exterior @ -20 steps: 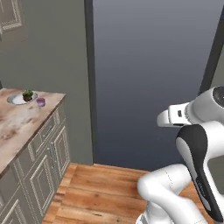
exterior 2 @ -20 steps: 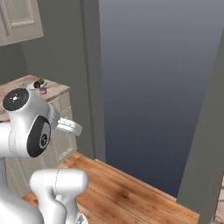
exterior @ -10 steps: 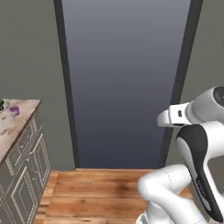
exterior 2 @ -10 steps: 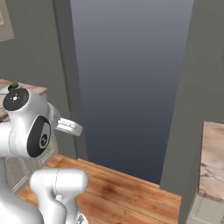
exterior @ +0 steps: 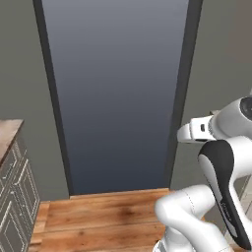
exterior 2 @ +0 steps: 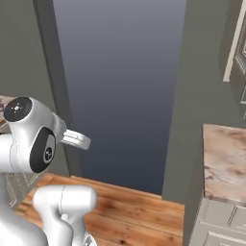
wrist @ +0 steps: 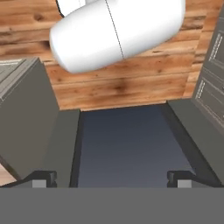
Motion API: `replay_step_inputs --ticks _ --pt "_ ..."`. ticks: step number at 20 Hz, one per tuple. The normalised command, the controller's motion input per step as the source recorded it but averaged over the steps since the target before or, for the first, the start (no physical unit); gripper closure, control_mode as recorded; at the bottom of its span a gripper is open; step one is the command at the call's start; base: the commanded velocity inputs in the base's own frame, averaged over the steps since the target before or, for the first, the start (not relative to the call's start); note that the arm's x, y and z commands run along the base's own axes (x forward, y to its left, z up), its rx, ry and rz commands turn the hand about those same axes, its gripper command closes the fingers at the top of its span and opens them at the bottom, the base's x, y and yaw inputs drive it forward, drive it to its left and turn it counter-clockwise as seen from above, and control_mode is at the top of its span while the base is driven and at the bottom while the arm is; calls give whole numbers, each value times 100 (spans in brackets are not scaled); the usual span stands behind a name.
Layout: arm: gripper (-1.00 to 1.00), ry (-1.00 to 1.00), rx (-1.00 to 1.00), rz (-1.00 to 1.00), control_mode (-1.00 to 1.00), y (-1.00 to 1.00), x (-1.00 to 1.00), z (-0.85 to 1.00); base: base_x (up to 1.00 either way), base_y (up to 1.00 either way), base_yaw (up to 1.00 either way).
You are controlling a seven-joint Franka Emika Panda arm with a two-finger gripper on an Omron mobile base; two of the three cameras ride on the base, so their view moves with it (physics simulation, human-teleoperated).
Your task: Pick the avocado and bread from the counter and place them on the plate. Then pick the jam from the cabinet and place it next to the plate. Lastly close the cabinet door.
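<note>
Counter [exterior 2: 223, 158] cut off at frame edge, jaws wide, holding nothing

Robot arm [exterior: 216, 197]: smooth, glossy white rounded links are joined by dark grey joint panels; a round dark cap with a small pale mark is seen on one joint. Small dark fingertips [wrist: 43, 178] are borne.

Soft even rendered light, faint shadows, no glare, slightly blurry
</note>
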Motion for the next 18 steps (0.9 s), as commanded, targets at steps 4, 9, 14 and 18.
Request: replay_step_inputs --ticks 4,9,14,18 --pt "-100 0 0 0 100 0 0 0 -21 6 -32" --pt "-100 0 0 0 100 0 0 0 -22 0 -34" --pt "-100 0 0 0 100 0 0 0 -27 0 -33" --pt "-100 0 0 0 100 0 0 0 -20 0 -32"
